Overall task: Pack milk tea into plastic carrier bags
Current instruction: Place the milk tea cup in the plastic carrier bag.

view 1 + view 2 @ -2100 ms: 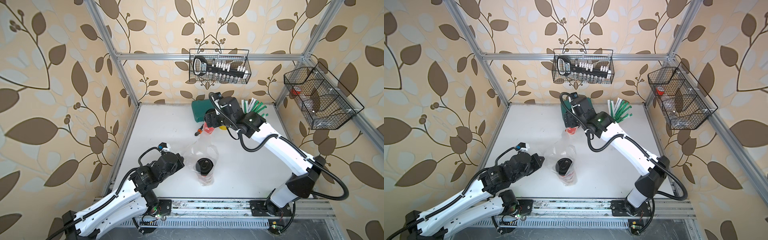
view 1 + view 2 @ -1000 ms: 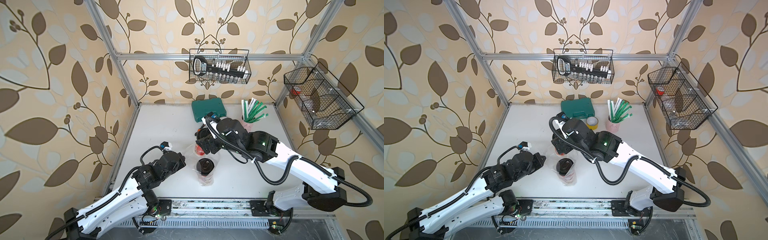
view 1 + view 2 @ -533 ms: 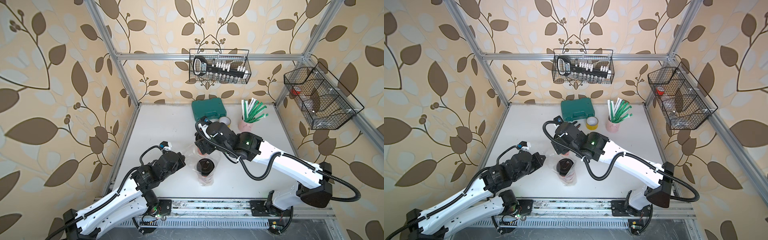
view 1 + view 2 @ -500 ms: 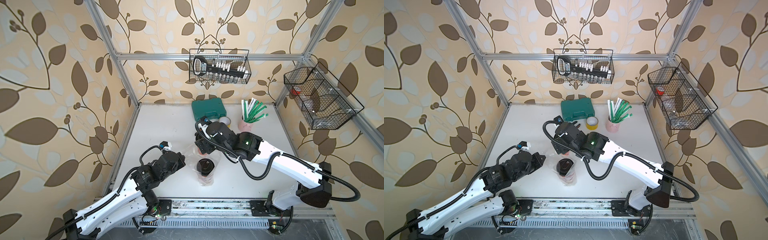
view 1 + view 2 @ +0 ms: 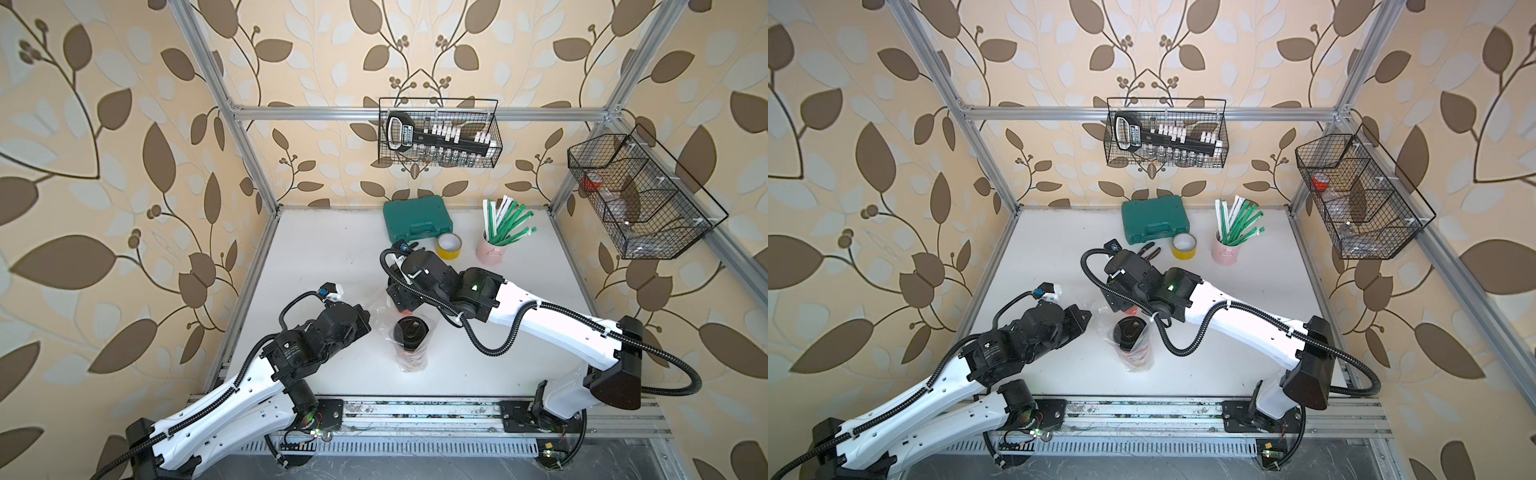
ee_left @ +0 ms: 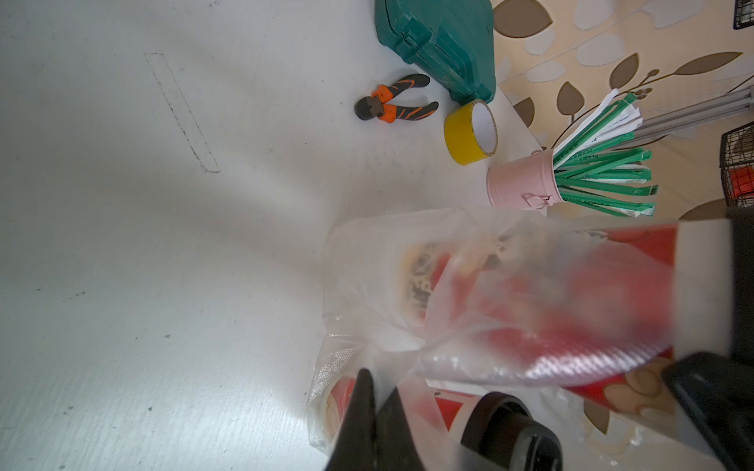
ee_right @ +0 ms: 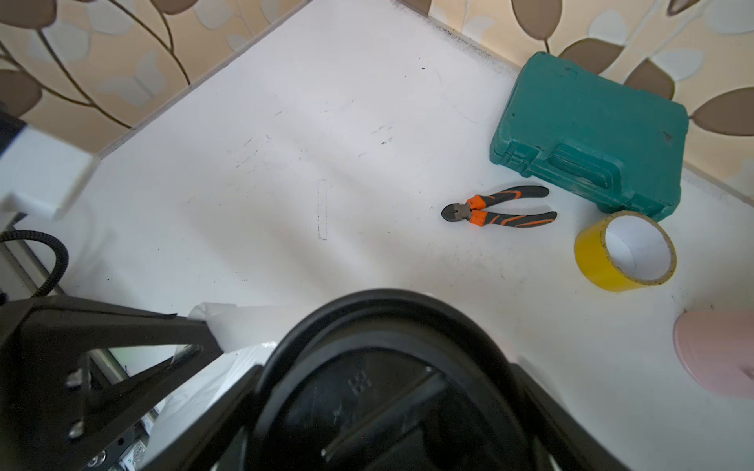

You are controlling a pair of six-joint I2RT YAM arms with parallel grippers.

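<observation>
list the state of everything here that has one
plastic bag, mouth pulled open
standing cup, lidded, upright inside plastic bag
held cup, lidded, lower end in plastic bag
left gripper, shut on plastic bag
right gripper, gripping wide around held cup
green case, closed

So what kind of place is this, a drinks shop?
Probably a staged robot test booth, not a shop: wallpaper panels on a bare aluminium frame, and a green tool case near the pink cup of straws.
</observation>
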